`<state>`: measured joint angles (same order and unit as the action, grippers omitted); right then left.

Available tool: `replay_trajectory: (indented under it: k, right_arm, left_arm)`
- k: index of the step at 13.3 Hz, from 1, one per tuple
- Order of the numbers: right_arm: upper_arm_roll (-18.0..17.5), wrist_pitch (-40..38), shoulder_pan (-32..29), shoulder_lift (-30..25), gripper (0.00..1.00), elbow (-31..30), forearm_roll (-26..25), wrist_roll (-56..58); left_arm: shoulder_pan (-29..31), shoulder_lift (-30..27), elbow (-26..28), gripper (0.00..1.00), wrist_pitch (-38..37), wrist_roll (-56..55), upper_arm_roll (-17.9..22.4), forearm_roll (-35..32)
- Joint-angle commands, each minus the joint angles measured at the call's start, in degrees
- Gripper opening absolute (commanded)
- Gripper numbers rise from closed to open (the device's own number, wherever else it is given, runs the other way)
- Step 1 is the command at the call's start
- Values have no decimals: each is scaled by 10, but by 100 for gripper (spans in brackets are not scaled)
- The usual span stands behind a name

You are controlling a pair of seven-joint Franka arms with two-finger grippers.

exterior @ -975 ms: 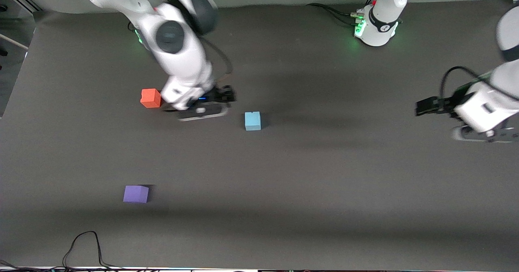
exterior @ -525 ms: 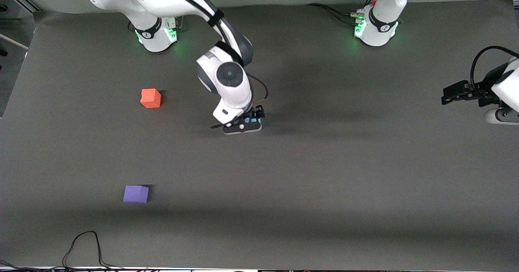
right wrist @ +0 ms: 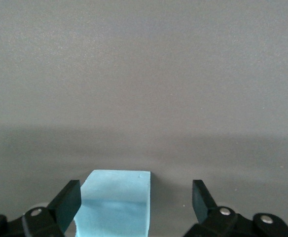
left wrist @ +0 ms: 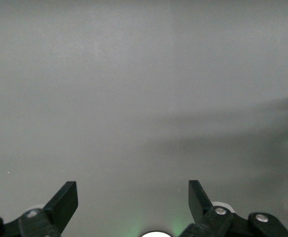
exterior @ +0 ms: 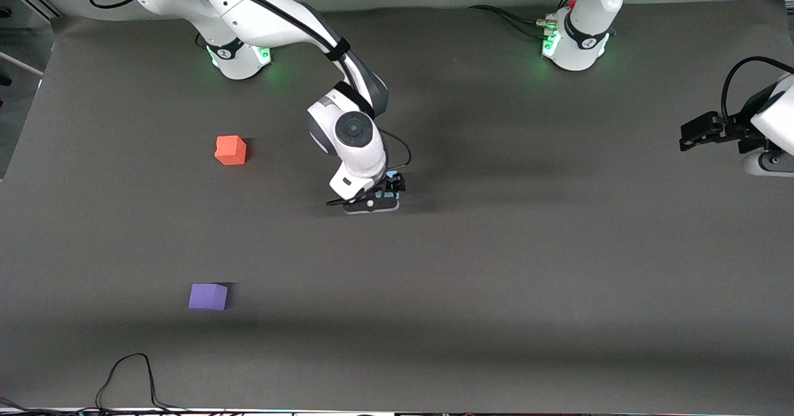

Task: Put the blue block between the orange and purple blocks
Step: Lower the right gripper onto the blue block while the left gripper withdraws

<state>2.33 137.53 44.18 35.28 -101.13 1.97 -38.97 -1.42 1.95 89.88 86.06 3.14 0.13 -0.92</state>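
The blue block (exterior: 392, 175) sits near the table's middle, mostly hidden under my right gripper (exterior: 388, 191). In the right wrist view the blue block (right wrist: 115, 205) appears between the open fingers of the right gripper (right wrist: 135, 191), close to one finger (right wrist: 67, 200) and apart from the other. The orange block (exterior: 231, 150) lies toward the right arm's end. The purple block (exterior: 208, 296) lies nearer the front camera than the orange one. My left gripper (exterior: 687, 136) hangs open and empty at the left arm's end; its wrist view (left wrist: 132, 191) shows only bare table.
The grey table mat (exterior: 496, 279) spreads around the blocks. A black cable (exterior: 130, 372) loops at the front edge. The two arm bases (exterior: 239, 56) (exterior: 577, 41) stand at the back edge.
My right gripper has moved from beside the orange block to the blue block and come down to just above it. My left arm has drawn back toward its own end of the table.
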Motion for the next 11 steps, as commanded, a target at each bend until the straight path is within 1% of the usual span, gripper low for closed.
replay_trajectory:
  k: [1,4,6,7,8,9,10,11]
  right_arm:
    - [0,13,23,-3,100,-8,8,-28]
    - [0,14,25,-5,100,-16,8,-29]
    - [0,41,25,-6,100,-43,8,-28]
    - [0,63,24,-7,90,-60,8,-27]
    - [0,71,25,-7,60,-64,8,-25]
    - [0,71,25,-7,35,-64,8,-26]
    - [0,71,24,-9,24,-64,8,-26]
    - [0,68,24,-14,23,-64,8,-27]
  left_arm:
    - [-14,-22,28,100,18,12,14,-7]
    - [-14,-29,40,100,35,12,14,-7]
    - [-17,-27,40,100,43,4,14,-4]
    - [-17,-28,40,100,40,3,14,-1]
    - [-14,-27,36,100,39,3,13,2]
    - [-13,-27,35,100,35,4,11,3]
    - [-13,-27,34,100,34,4,11,3]
    - [-11,-27,34,100,35,4,8,4]
